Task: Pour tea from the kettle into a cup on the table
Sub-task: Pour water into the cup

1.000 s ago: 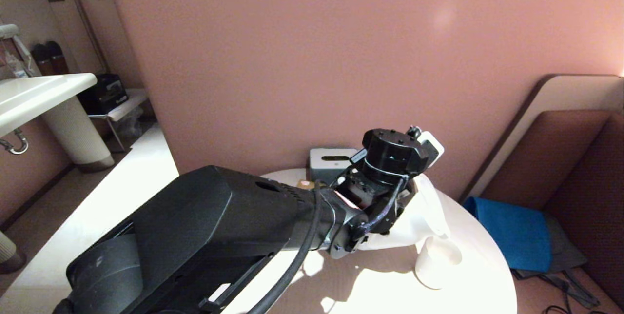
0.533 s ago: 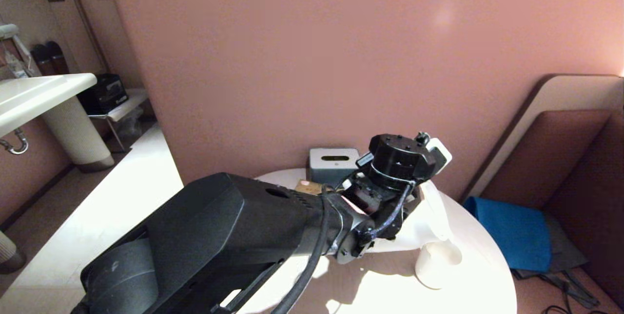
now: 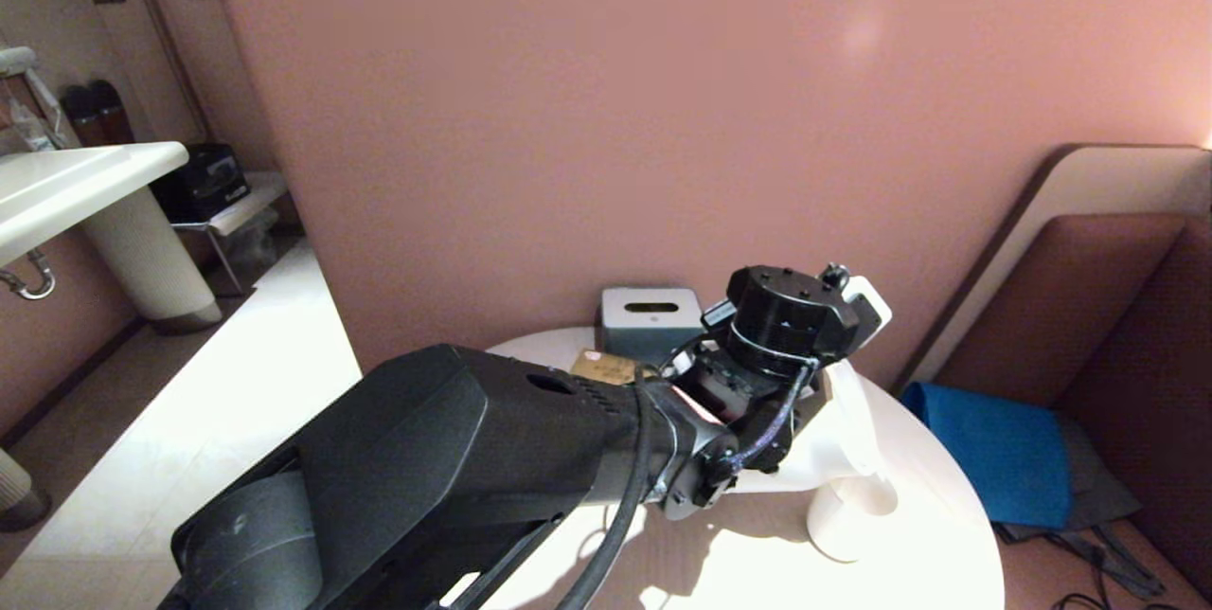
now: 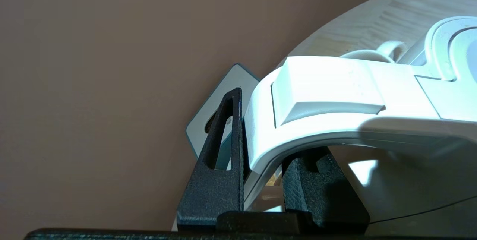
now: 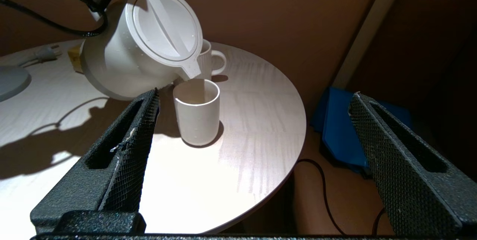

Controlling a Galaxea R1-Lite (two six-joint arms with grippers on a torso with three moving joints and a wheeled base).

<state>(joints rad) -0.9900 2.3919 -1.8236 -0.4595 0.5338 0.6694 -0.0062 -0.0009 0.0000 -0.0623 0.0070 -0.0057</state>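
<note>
Left gripper [image 4: 261, 191] grips the handle of the kettle [image 5: 123, 65], tilted with its spout over the cup [image 5: 196, 115]; right gripper [image 5: 253, 150] spread wide, holding nothing.

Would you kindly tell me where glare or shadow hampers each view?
Head view: sunlight washes out the table and cup. Left wrist view: the kettle handle's top is overexposed, dark beneath. Right wrist view: the kettle throws a hard shadow across the table.

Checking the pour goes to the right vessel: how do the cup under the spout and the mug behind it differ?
The cup has no handle; the mug has a loop handle. The cup's wall is smooth; the mug's is ribbed. The cup stands in full view under the kettle spout; the mug is half hidden behind the kettle. Both are white and upright on the table.
</note>
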